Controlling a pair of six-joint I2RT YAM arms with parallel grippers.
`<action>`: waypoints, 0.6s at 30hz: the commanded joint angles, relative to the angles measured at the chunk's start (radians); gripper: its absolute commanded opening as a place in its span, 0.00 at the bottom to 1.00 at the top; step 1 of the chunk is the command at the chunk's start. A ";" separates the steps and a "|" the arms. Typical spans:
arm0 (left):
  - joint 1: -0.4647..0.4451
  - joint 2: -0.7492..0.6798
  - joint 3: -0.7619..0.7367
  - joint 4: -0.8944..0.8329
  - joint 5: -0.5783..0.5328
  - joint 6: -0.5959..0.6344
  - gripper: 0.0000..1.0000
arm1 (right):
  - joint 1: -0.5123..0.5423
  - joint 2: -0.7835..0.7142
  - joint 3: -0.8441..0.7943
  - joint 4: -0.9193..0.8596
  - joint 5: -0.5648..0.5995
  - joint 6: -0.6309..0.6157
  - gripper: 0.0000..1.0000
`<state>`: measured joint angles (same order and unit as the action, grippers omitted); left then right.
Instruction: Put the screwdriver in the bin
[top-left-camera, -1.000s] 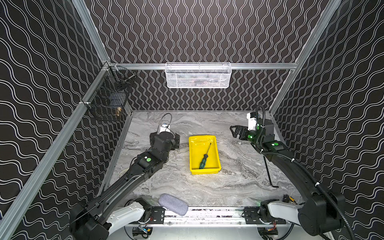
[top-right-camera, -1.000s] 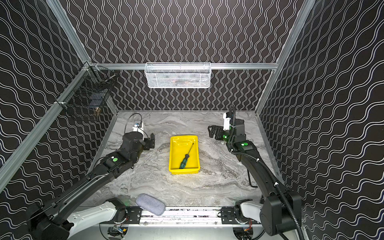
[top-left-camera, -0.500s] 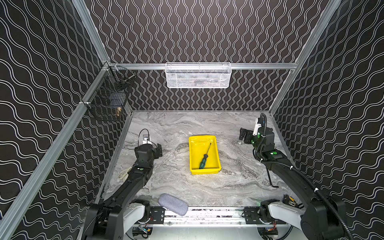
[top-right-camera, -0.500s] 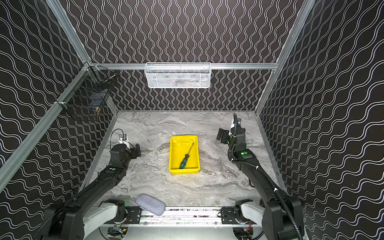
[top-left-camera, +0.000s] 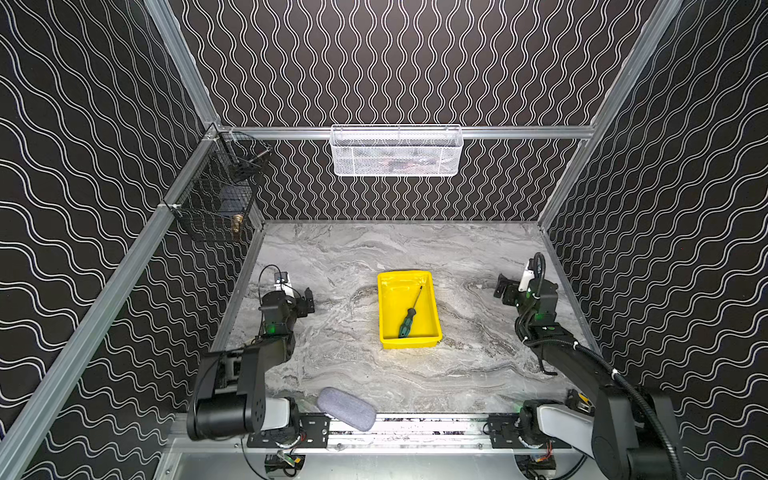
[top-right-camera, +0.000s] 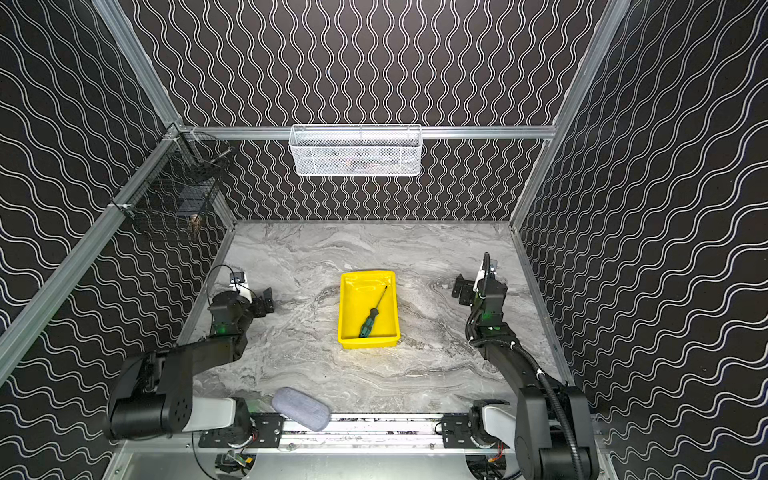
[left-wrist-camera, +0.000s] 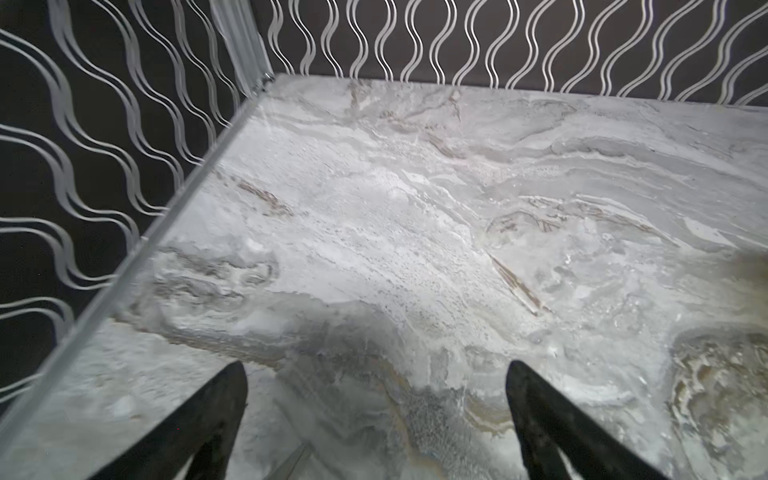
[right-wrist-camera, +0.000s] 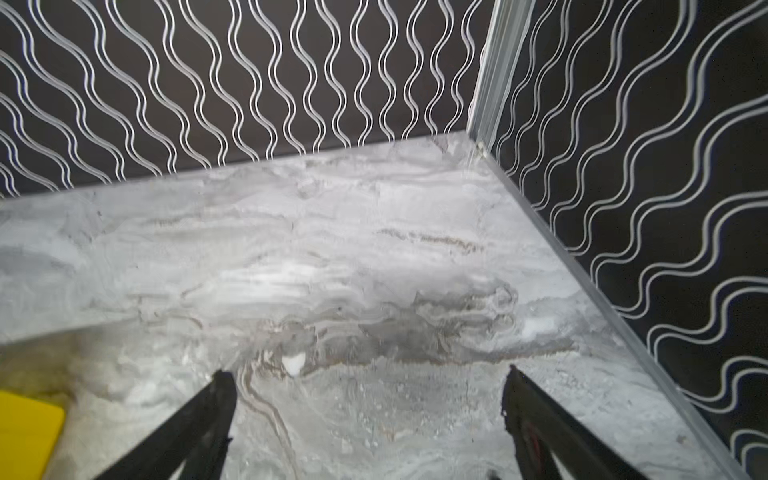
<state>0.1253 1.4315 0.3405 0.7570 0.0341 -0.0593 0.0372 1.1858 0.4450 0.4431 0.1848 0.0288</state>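
In both top views the screwdriver (top-left-camera: 409, 313) (top-right-camera: 372, 313) lies flat inside the bin (top-left-camera: 409, 344) (top-right-camera: 368, 343). Its handle is toward the near wall and its shaft slants to the far right. The bin stands about mid-table (top-left-camera: 357, 257), a little right of centre. My left gripper (top-left-camera: 308, 296) (top-right-camera: 266, 297) sits low by the table's left edge, well apart from the bin. My right gripper (top-left-camera: 503, 286) (top-right-camera: 459, 289) is over by the right edge, also well clear of it. A grey pad (top-left-camera: 347, 409) lies at the near edge. A white mesh basket (top-left-camera: 397, 151) hangs on the far wall and a black wire basket (top-left-camera: 216, 199) on the left wall.

In my left wrist view, the left gripper (left-wrist-camera: 376, 365) has its fingers (left-wrist-camera: 199, 424) spread wide. Only bare marbled table shows between them; I hold nothing there.

In my right wrist view, the right gripper (right-wrist-camera: 365, 372) is likewise spread wide over bare table, with nothing in its grasp. A yellow corner of the bin (right-wrist-camera: 25, 432) shows at the picture's edge, apart from my fingers (right-wrist-camera: 195, 419).
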 joint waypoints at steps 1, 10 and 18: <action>0.022 0.074 0.016 0.160 0.179 -0.029 0.99 | -0.008 0.015 -0.054 0.195 -0.017 -0.035 1.00; 0.030 0.141 0.049 0.173 0.195 -0.008 0.99 | -0.019 0.162 -0.147 0.527 -0.065 -0.071 1.00; -0.049 0.119 0.023 0.187 0.000 0.026 0.99 | -0.038 0.282 -0.157 0.610 -0.090 -0.055 1.00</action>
<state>0.1097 1.5597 0.3668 0.9134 0.1581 -0.0708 0.0105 1.4631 0.2901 0.9562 0.0959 -0.0368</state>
